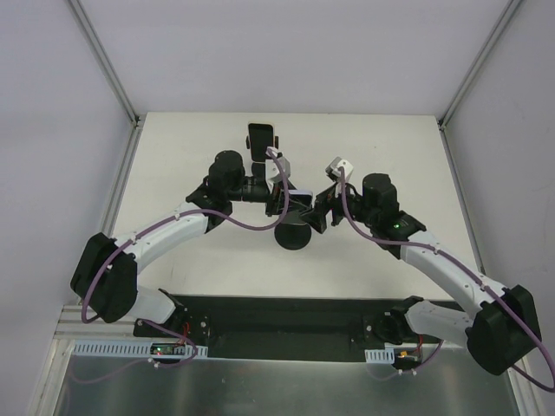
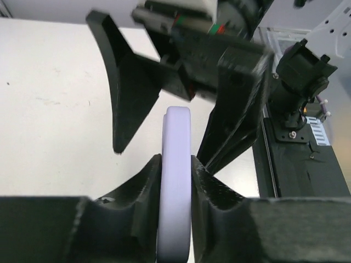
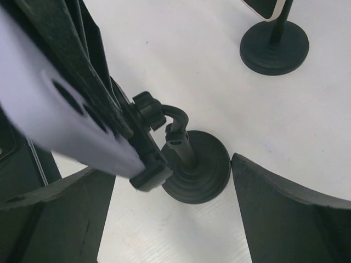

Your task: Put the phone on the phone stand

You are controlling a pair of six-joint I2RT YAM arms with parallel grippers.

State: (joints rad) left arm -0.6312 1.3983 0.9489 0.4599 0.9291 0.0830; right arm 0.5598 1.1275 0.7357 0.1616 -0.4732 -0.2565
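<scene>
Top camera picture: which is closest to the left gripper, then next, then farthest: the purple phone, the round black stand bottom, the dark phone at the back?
1. The purple phone: pinched in the left gripper, centre.
2. The round black stand bottom: just below it in the picture.
3. The dark phone: farthest back, left of centre.

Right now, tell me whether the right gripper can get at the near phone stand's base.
Probably yes. The right gripper is open, and the stand's round base lies just ahead between its fingers; the lavender phone in the left gripper sits higher up.
</scene>
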